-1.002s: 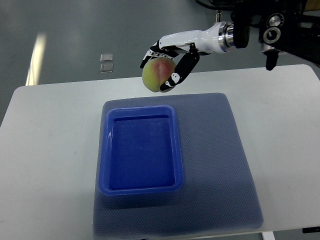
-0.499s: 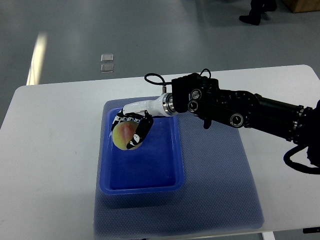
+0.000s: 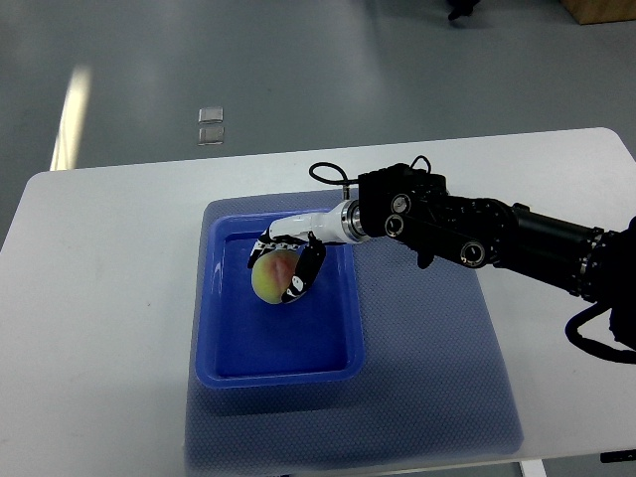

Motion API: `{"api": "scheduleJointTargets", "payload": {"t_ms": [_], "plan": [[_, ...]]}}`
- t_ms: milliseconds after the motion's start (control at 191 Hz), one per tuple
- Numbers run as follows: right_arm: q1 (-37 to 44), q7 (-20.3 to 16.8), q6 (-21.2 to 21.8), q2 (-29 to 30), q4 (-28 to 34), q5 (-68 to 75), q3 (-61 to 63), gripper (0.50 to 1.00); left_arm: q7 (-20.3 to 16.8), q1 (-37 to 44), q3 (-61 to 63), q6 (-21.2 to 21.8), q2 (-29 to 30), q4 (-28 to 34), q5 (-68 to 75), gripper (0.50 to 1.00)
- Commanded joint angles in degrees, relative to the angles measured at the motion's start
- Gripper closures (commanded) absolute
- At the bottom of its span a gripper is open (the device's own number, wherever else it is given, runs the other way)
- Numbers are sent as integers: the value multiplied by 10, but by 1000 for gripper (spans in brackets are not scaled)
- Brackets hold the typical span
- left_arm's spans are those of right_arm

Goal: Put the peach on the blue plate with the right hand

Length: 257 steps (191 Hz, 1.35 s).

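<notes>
Now the blue plate (image 3: pixel 279 369), a deep rectangular tray, sits on a blue-grey mat (image 3: pixel 427 348) toward the left side of the white table (image 3: pixel 99 298). Inside it, near its far edge, is the peach (image 3: pixel 273 278), yellow-green with a red blush, wrapped by the curled fingers of the right hand (image 3: pixel 288 266), whose dark arm reaches in from the table's right edge. Whether the fruit touches the tray floor cannot be told. Compared with half a second ago, hand and peach have shifted slightly rightward within the tray, away from its left wall.
</notes>
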Motion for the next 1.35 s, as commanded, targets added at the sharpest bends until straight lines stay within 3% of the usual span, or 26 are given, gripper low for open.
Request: {"api": "scheduleJointTargets", "payload": {"t_ms": [0, 241, 383, 409, 556, 740, 840, 960, 1055, 1070, 1343], "plan": [[4, 0, 2, 0, 0, 0, 3, 570, 0, 0, 0, 0, 0, 0, 0, 500], [40, 1, 3, -1, 2, 9, 69, 570, 0, 0, 0, 0, 0, 0, -1, 500], [38, 3, 4, -33, 2, 12, 135, 570, 0, 0, 0, 0, 0, 1, -1, 500], [29, 4, 3, -59, 2, 31, 200, 570, 0, 0, 0, 0, 0, 0, -1, 500], [-37, 12, -7, -75, 2, 118, 338, 570, 0, 0, 0, 0, 0, 0, -1, 500], [-132, 15, -71, -69, -3, 262, 488, 570, 0, 0, 0, 0, 0, -1, 0, 500], [-171, 48, -88, -69, -20, 362, 539, 570, 0, 0, 0, 0, 0, 0, 0, 500], [-190, 90, -81, -69, -96, 481, 568, 570, 0, 0, 0, 0, 0, 0, 0, 500], [-190, 98, -78, -69, -120, 519, 568, 570, 0, 0, 1, 0, 0, 0, 0, 500], [-196, 102, -71, -69, -148, 560, 565, 570, 0, 0, 1, 0, 0, -1, 0, 500], [-226, 104, -28, -52, -159, 581, 569, 570, 0, 0, 2, 0, 0, -1, 0, 500]]}}
